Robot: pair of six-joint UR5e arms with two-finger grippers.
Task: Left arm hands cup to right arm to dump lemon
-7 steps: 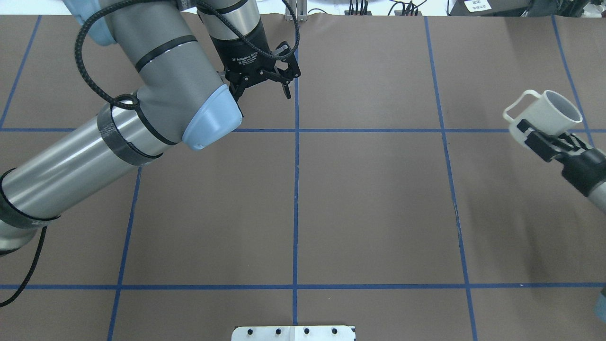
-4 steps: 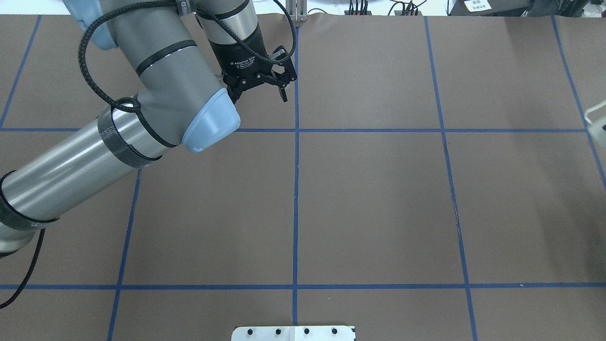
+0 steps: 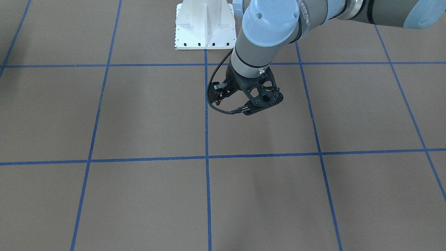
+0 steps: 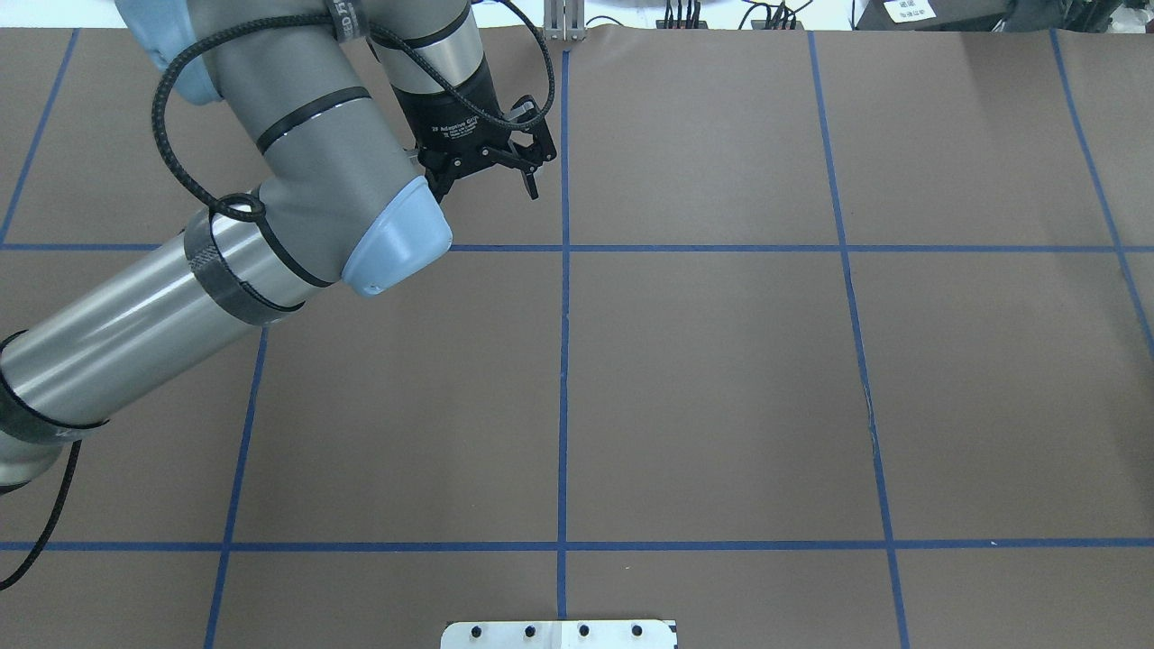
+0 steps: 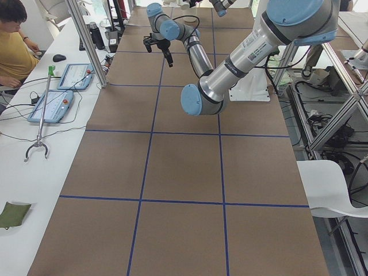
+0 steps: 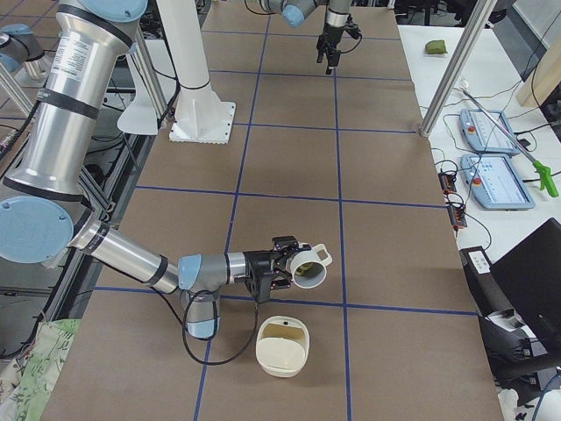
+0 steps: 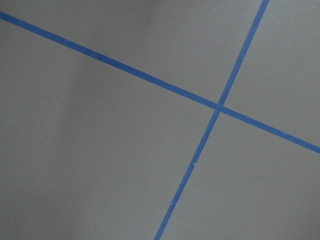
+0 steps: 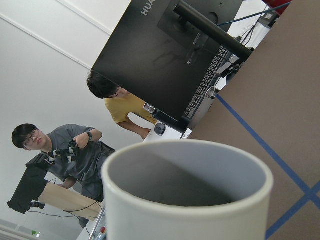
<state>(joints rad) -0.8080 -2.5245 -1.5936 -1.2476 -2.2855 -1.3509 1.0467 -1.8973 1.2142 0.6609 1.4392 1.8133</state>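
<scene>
My left gripper (image 4: 487,178) is open and empty, above the brown table near the far centre blue line. It also shows in the front-facing view (image 3: 218,96), behind its black perforated bracket (image 3: 263,97). The off-white cup (image 6: 308,263) lies tilted on its side at the end of my right arm (image 6: 131,254), above the table. The right gripper (image 6: 273,263) is shut on it. A dull yellow-green patch in the cup's mouth may be the lemon (image 6: 301,274). The right wrist view shows only the cup's rim (image 8: 190,200) and grey inside, with no lemon.
An off-white container (image 6: 280,348) stands on the table just below the cup. The white robot base plate (image 3: 204,24) sits at the table's near middle edge. Side tables hold control pendants (image 6: 495,180) and a black monitor (image 8: 170,55). Operators (image 8: 75,150) stand nearby.
My right arm with the cup has moved out past the overhead view's right edge. My left gripper has drawn back a little to the left, still open.
</scene>
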